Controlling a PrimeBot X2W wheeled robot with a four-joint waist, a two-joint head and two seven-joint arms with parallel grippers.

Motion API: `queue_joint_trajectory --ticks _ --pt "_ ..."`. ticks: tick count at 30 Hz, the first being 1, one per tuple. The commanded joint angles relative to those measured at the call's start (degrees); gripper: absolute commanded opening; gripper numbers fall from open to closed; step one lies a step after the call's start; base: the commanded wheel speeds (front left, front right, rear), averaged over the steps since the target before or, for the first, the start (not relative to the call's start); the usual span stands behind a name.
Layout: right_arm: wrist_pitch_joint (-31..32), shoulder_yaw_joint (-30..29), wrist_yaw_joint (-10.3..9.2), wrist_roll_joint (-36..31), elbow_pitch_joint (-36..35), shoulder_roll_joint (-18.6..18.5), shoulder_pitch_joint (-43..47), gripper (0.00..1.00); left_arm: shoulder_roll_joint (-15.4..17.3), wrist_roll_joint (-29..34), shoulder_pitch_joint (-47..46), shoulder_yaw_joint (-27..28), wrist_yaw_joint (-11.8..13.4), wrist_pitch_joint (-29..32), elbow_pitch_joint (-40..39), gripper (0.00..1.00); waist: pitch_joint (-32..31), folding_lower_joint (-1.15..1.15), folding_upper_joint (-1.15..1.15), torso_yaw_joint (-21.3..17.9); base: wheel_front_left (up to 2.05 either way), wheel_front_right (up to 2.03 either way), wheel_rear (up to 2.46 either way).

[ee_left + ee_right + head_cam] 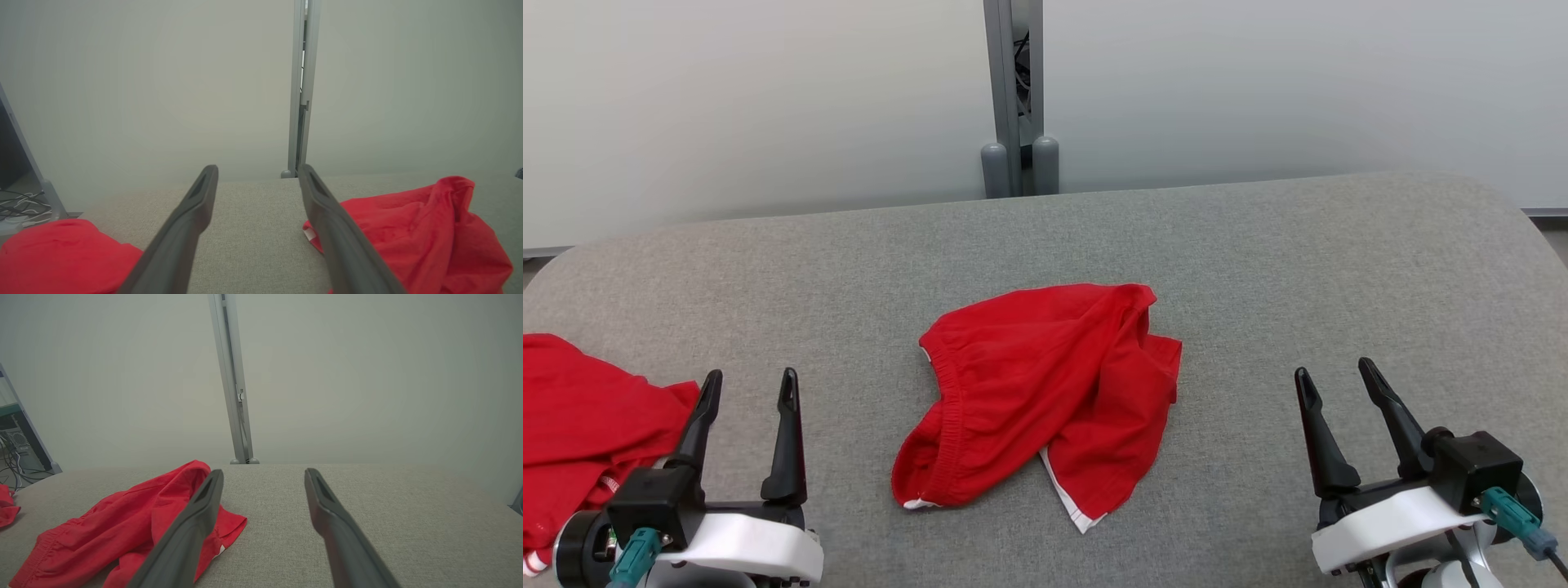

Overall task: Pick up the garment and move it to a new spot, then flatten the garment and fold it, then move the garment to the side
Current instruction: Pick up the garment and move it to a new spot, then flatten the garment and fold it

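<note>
Red shorts (1045, 392) lie crumpled on the grey table (1339, 269) between the left jaws and right jaws, touching neither; both stand wide, empty. Another red cloth (580, 425) lies just outside the left jaws.

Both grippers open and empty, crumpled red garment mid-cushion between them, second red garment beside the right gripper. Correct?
One slip: the second red garment lies beside the left gripper, not the right gripper, as the head view shows. The rest holds: both open and empty, crumpled red garment on the grey cushion between them.
</note>
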Motion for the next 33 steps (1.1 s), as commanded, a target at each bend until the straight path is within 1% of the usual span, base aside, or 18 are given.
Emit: queue_joint_trajectory --ticks 1,11,33 --pt "0.33 -0.16 0.11 0.18 -0.59 -0.44 0.59 1.00 0.47 0.14 0.66 0.04 0.39 0.22 -0.40 1.00 0.03 0.00 0.00 -0.07 0.00 0.00 0.00" --pt "0.68 0.06 0.11 0.61 -1.05 -0.44 0.58 1.00 0.89 0.21 0.66 -0.37 1.16 1.22 -1.29 1.00 0.25 0.00 0.00 -0.17 0.00 0.00 0.00" --pt "-0.31 0.57 0.11 1.42 -0.48 -0.44 0.18 1.00 1.13 0.03 -0.07 -0.98 1.85 1.47 -1.88 1.00 1.06 0.00 0.00 -0.06 0.00 0.00 0.00"
